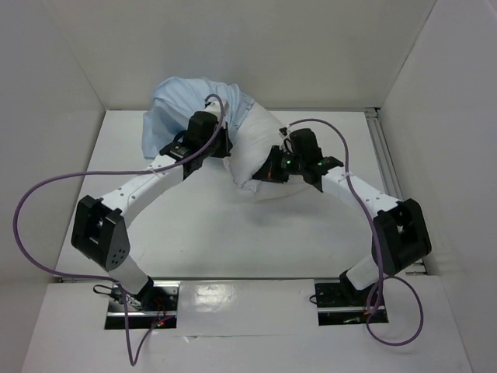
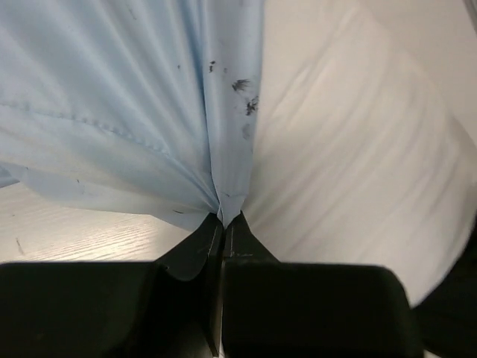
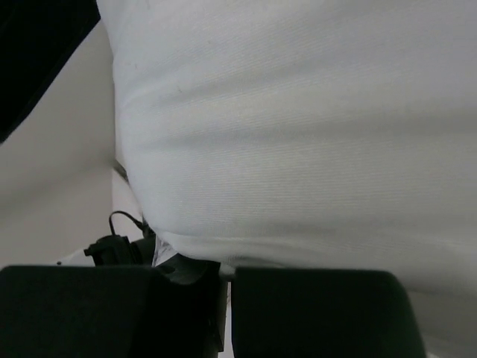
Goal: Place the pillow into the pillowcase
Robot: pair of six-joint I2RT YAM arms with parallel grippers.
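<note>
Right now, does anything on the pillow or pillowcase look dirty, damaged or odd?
Yes: the light blue pillowcase has dark smudges just above where the left end effector pinches it. They look like stains, not tears. Nothing else stands out.

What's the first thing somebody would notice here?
A plump white fabric pillow bulges up in the middle of the top view, its far end covered by a thin light blue fabric pillowcase. The left pincer pinches the blue cloth, and the right pincer nips the pillow's near edge.
</note>
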